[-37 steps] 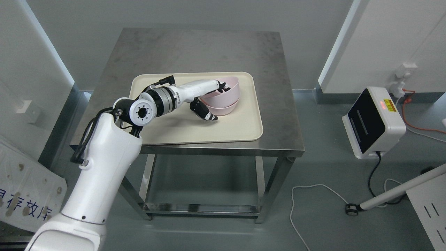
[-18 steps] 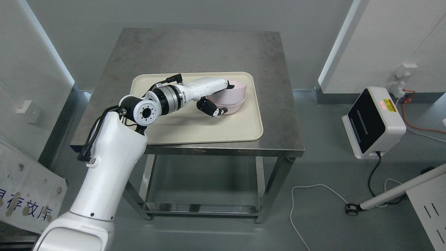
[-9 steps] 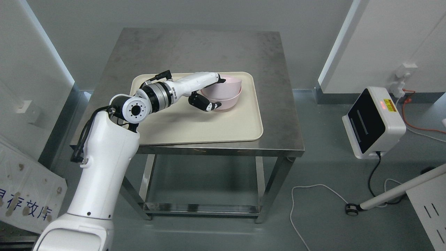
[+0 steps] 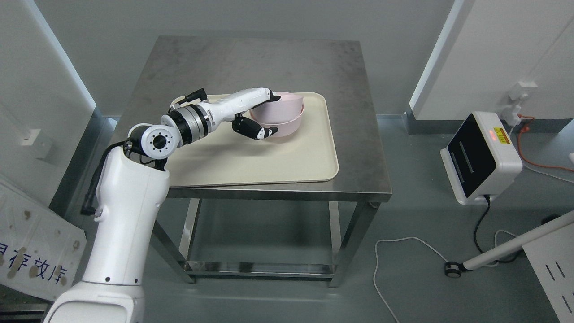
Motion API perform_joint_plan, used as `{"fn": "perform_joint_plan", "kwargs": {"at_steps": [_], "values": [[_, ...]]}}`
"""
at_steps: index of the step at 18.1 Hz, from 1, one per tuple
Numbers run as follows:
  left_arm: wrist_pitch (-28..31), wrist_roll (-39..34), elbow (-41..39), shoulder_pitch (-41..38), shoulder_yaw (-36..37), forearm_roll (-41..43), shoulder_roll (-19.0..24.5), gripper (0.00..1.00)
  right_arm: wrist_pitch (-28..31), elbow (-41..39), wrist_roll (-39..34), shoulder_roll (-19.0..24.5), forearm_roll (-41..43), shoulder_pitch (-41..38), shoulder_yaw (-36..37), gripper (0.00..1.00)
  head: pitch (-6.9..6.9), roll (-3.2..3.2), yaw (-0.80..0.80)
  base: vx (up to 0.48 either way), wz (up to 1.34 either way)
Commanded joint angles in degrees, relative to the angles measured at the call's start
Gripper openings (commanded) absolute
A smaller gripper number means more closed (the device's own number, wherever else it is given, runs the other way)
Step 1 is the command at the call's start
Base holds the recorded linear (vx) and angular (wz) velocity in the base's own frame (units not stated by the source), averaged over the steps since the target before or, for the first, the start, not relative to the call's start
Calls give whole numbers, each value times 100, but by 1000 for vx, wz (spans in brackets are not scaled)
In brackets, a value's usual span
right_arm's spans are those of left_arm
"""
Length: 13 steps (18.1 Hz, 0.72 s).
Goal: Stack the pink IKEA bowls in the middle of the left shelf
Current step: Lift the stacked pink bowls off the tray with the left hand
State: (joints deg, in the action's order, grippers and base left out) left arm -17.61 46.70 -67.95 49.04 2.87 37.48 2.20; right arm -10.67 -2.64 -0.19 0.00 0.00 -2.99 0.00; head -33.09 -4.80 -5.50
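Two nested pink bowls (image 4: 282,115) hang just above the far part of a cream tray (image 4: 269,163) on a steel table (image 4: 251,63). My left hand (image 4: 270,114) is shut on the stack at its left rim. Its white fingers (image 4: 264,95) reach over the rim into the top bowl, and the black thumb (image 4: 255,131) presses the outside wall from below. The arm comes in from the lower left, its elbow joint (image 4: 154,140) over the tray's left edge. The right arm is out of view.
A white box-shaped device (image 4: 482,157) with a red light stands on the floor to the right, with cables (image 4: 403,244) and a castered white pole (image 4: 506,249) nearby. A white printed board (image 4: 31,251) leans at the lower left. Wall panels flank the table.
My left hand has lifted the bowl stack a little, and the top bowl still sits tilted in the lower one. The elbow has swung left too.
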Motion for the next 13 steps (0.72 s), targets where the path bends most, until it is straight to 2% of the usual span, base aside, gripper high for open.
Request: {"fn": "perform_joint_plan", "kwargs": {"at_steps": [1,3,7,13], "values": [[3,41,-816,-228,-638,-276,-9,2,4,0,2,-100,-44,0,53,100,0,0,0,0,0],[-23,32,-930,-219,-831,-277,-18,2,4,0,2,-100,-44,0,61,100,0,0,0,0,0],[-506,32,-1001,-228,-1245,-312,-105,1,4,0,2,-100,-44,0,53,100,0,0,0,0,0],[-743,40,-1010,-210,-1263,-409,-106,1,4,0,2,-100,-44,0,53,100,0,0,0,0,0]]}}
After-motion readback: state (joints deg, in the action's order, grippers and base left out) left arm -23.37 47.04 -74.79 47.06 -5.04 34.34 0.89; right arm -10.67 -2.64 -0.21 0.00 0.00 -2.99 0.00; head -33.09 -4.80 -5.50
